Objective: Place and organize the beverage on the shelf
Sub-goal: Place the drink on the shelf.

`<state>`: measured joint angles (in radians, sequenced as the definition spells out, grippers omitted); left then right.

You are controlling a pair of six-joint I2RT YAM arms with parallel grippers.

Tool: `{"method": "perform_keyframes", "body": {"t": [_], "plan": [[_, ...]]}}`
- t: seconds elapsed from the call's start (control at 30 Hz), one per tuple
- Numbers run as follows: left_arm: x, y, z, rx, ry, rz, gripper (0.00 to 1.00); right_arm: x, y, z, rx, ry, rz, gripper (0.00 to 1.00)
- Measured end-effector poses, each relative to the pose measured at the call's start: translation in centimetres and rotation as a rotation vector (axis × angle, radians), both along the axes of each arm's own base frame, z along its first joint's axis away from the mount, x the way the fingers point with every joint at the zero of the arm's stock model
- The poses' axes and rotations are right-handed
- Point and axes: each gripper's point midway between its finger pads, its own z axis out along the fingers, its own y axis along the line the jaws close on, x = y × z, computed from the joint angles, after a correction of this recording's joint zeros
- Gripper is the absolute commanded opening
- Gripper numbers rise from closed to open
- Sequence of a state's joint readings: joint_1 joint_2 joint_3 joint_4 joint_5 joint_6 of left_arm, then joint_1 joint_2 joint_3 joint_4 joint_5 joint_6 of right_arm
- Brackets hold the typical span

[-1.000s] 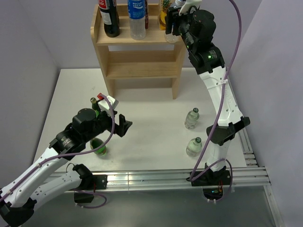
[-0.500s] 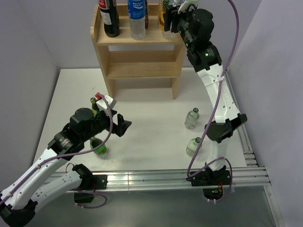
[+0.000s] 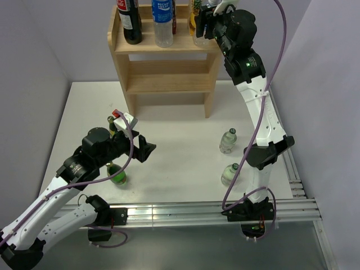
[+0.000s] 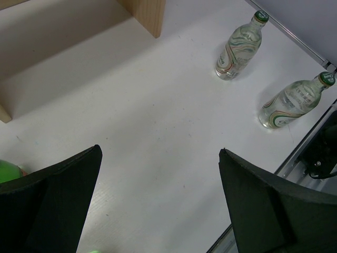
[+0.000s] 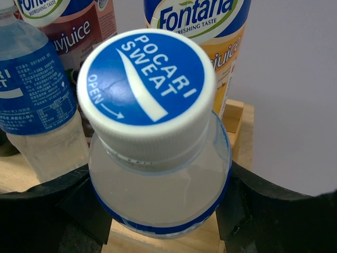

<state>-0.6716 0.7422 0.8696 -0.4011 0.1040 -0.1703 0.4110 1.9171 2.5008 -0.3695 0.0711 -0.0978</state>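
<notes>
beverages crowd the top board of the shelf (image 3: pixel 166 67), which stands at the far edge of the table (image 3: pixel 180 124). on that board, from left to right in the overhead view, we see a dark cola bottle (image 3: pixel 131 25) and a blue-labelled bottle (image 3: pixel 163 25).

the right arm reaches up to the shelf's right-hand corner. the right end effector (image 5: pixel 158 211) is clamped on a pocari sweat bottle (image 5: pixel 145 84), with its black fingers (image 5: pixel 42 211) pressed against either side of the clear body just below the blue-and-white cap. the bottle is upright over the right end of the top board. we cannot tell whether its base touches the wood. behind it in the wrist view stand a maroon juice bottle (image 5: pixel 79 26) and an orange juice bottle (image 5: pixel 221 47), and the blue-labelled bottle is on its left.

the left arm is low over the near left of the table. the left end effector (image 4: pixel 160 200) has its fingers spread wide apart, with nothing between them, and it faces bare table. a green bottle (image 3: pixel 118 176) stands beside this arm, partly hidden by it.

two clear glass bottles with green caps stand upright on the right side of the table, apart from each other. the farther glass bottle (image 3: pixel 228 140) is nearer the shelf and the nearer glass bottle (image 3: pixel 230 174) is close to the rail.
</notes>
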Motion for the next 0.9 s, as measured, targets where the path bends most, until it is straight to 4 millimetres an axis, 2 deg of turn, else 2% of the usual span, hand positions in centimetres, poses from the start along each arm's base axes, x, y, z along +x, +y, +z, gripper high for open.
{"method": "perform_keyframes", "body": {"t": [0.2, 0.4, 0.53, 0.9], "plan": [[0.01, -0.02, -0.03, -0.007, 0.008, -0.009, 1.0, -0.97, -0.34, -0.1, -0.008, 0.027, 0.006, 0.51], [0.13, 0.03, 0.0, -0.014, 0.014, -0.011, 1.0, -1.13, -0.39, -0.14, -0.012, 0.033, 0.008, 0.54], [0.26, -0.06, 0.02, -0.018, 0.014, -0.015, 0.99, -1.05, -0.36, -0.18, -0.012, 0.033, 0.008, 0.64], [0.1, -0.34, -0.01, -0.024, 0.021, -0.039, 1.0, -0.68, -0.15, -0.2, -0.017, 0.024, 0.011, 0.72]]}}
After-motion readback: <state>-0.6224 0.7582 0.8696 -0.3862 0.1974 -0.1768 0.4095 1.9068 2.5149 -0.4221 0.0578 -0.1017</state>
